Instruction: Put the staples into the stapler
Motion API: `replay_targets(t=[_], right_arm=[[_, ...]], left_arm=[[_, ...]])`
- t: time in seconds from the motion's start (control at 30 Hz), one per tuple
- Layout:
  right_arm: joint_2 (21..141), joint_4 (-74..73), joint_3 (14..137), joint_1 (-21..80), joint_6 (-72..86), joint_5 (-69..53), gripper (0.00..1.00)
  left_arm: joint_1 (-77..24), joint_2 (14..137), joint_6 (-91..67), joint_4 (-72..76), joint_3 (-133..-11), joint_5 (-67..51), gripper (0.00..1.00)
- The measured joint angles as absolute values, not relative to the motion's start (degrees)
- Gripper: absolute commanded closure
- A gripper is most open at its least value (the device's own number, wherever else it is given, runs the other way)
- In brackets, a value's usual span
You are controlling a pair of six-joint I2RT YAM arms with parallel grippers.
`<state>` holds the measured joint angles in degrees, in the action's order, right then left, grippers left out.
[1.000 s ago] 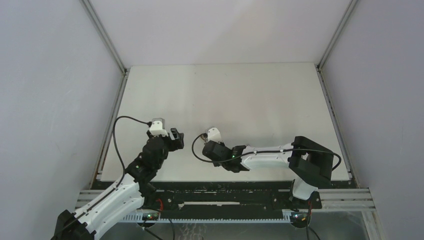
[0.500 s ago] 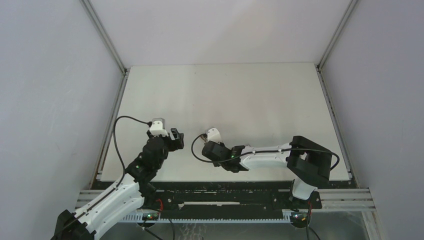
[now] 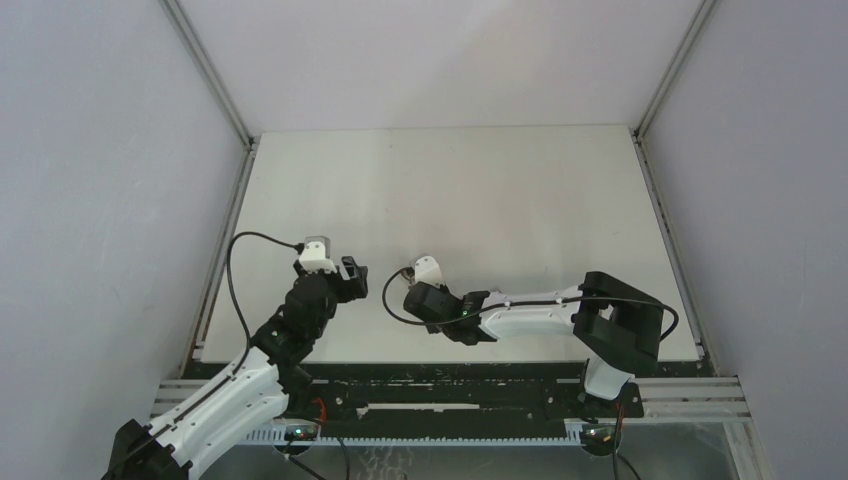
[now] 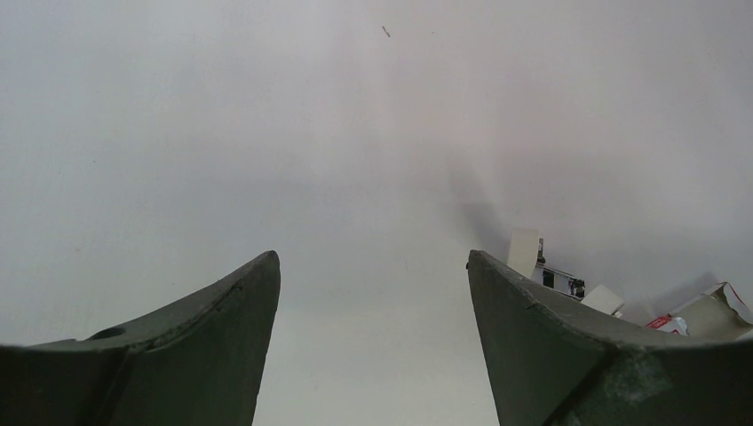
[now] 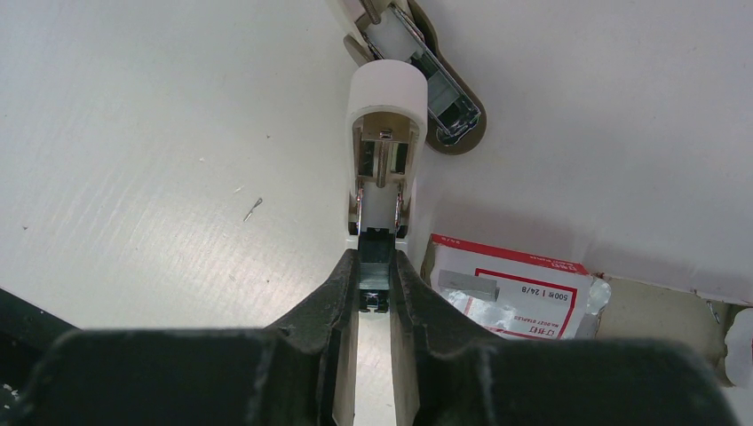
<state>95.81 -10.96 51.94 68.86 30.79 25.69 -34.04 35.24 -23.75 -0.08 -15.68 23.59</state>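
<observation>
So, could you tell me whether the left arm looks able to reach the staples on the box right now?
Probably not cleanly: the staples lie on the box tight beside the right hand, which grips the stapler, and the right arm covers them from above. The left hand is open nearby.

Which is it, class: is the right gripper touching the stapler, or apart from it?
Touching. The right wrist view shows the right gripper with its jaws clamped against both sides of the stapler at its near end, with no gap.
</observation>
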Motion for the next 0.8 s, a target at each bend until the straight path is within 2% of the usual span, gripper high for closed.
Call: replay_targets(t=[0.5, 0.8], right_arm=[[96.0, -11.3, 52.1, 68.8, 30.9, 25.7, 0.74], [95.8, -12.6, 52.3, 68.8, 30.9, 25.6, 0.70]], left_arm=[[-34.0, 35.6, -23.7, -0.1, -15.7, 23.6, 0.18], [-34.0, 35.7, -23.7, -0.1, -15.7, 23.6, 0.18]])
